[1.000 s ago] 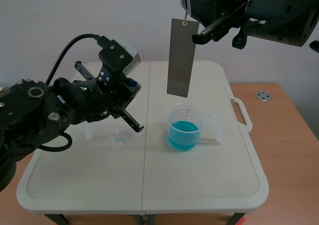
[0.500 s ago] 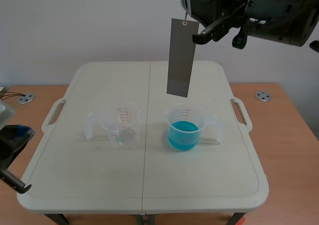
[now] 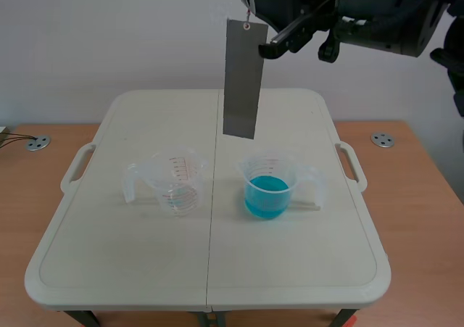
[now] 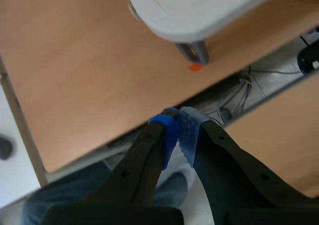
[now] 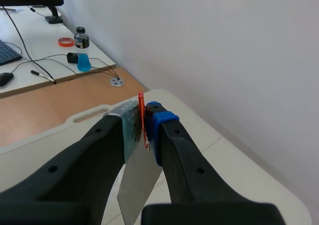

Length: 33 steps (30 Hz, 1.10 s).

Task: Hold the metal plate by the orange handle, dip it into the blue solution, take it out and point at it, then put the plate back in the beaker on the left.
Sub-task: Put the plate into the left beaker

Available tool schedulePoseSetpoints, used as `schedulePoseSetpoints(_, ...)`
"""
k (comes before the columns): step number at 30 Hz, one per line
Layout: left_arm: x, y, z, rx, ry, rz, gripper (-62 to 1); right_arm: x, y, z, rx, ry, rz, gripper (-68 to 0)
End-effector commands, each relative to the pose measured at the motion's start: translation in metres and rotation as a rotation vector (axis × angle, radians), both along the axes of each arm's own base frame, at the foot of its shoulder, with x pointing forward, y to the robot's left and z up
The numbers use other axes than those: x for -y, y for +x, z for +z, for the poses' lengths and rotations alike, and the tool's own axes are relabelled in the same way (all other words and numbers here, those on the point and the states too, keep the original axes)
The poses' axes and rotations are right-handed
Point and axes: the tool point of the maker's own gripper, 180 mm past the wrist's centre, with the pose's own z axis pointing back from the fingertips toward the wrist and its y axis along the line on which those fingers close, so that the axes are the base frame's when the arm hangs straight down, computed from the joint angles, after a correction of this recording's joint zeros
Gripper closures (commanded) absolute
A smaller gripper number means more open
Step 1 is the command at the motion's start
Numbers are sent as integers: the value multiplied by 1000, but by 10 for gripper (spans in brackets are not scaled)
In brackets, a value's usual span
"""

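R arm (image 3: 377,11) is raised high across the top of the scene, coming in from the right w/ its wrist still right of the bench's mid seam. R claw (image 5: 144,124) is clamped on the orange handle (image 5: 141,115), a thin orange strip pinched btw the grey-green pad (image 5: 130,127) and the blue pad (image 5: 160,121). The fingers are nearly together w/ only the strip in the gap.

L claw (image 4: 178,127) shows only in its own wrist cam. It's closed on nothing, pads pressed together. It sits off the bench's corner, over the gap beyond the wood surface (image 4: 75,70) where a bench leg (image 4: 192,50) stands.

The metal plate (image 3: 242,79) hangs from the handle, well above the bench (image 3: 116,269), touching nothing. It's a long, narrow, flat grey rectangle, matte, w/ 1 small hole at the top end. It hangs near vertical, tilted a little. Its lower edge is in the air above the space btw the 2 beakers, nearer the blue-filled 1. Can't tell if its surface is wet.

Containers: 2 clear plastic beakers w/ printed scale marks and side handles, both upright on the bench, apart from each other. The left beaker (image 3: 174,182) looks empty. In the right beaker (image 3: 270,169), blue solution (image 3: 267,196) fills about the lower half.
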Motion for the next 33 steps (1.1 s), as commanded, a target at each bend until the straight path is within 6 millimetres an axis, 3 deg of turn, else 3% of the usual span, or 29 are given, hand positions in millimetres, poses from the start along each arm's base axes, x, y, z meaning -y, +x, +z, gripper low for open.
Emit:
schedulePoseSetpoints(1,7,-7,-3,-15,-40,8,-16,-8,-4,21,64,22,37,-15)
schedulePoseSetpoints(9,20,-55,-22,-137,-127,76,-16,-35,-12,33,107,4,121,-15)
schedulePoseSetpoints(20,55,-118,-55,-284,-223,178,-16,-70,-16,36,125,-12,188,-15)
schedulePoseSetpoints(33,60,-138,-64,-346,-229,239,-16,-104,-8,13,57,-5,249,-15)
